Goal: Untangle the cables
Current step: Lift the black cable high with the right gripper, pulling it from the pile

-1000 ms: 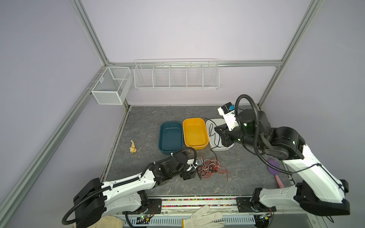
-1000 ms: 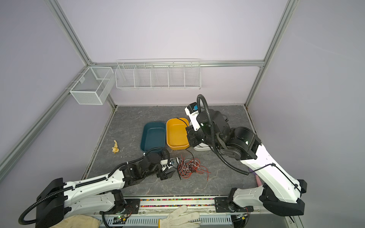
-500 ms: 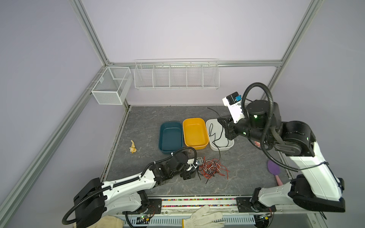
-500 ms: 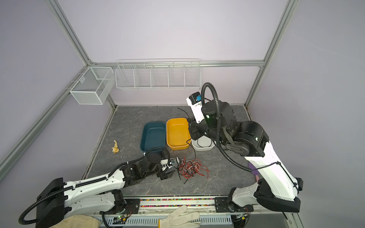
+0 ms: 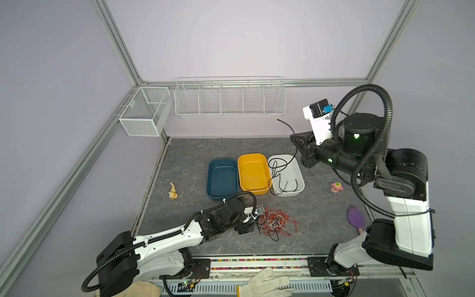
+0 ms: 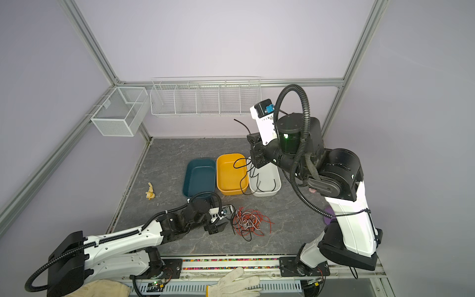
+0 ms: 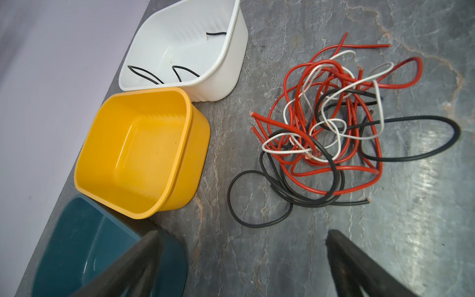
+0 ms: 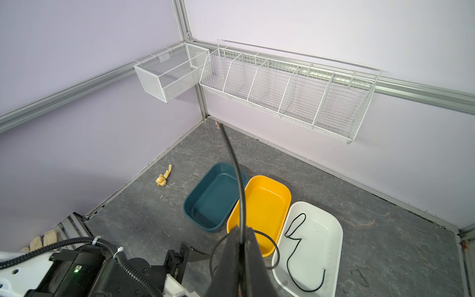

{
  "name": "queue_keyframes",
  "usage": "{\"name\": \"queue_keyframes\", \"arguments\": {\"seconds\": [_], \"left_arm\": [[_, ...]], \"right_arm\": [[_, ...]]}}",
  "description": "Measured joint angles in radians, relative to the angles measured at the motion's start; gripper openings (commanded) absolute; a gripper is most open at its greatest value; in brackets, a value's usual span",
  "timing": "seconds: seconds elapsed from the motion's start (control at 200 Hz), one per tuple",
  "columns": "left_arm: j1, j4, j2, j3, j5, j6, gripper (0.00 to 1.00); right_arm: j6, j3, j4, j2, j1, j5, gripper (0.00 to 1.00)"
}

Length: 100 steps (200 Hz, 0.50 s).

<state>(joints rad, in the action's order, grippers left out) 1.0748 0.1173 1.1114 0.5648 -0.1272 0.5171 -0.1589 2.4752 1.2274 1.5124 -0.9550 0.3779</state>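
A tangle of red, white and black cables (image 5: 276,223) (image 6: 248,222) (image 7: 331,120) lies on the grey table near the front. My left gripper (image 5: 253,221) (image 6: 226,218) (image 7: 241,236) rests low just left of the tangle, open and holding nothing. High over the bins, my right gripper (image 5: 294,136) (image 6: 250,137) (image 8: 240,231) is shut on a black cable (image 5: 276,167) (image 6: 240,167) (image 8: 232,159). One end of that cable sticks up past the fingertips. The rest hangs in loops over the yellow and white bins, apart from the tangle.
Teal (image 5: 222,177), yellow (image 5: 253,173) and white (image 5: 299,180) bins stand in a row; a black cable (image 8: 293,234) lies in the white one. A yellow toy (image 5: 173,191), pink toy (image 5: 336,187) and purple brush (image 5: 356,217) lie around. Wire baskets (image 5: 228,97) hang on the walls.
My right gripper has risen up and back from beside the white bin, lifting the black cable away from the tangle. The left arm has stayed where it was.
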Motion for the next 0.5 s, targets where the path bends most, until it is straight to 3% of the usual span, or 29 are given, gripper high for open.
{"name": "queue_keyframes", "arguments": {"seconds": [0.5], "left_arm": [[0.0,0.001,0.0,0.0,-0.006,0.0,0.99]], "right_arm": [[0.01,-0.035,-0.012,0.019,0.225,-0.095,0.07]]}}
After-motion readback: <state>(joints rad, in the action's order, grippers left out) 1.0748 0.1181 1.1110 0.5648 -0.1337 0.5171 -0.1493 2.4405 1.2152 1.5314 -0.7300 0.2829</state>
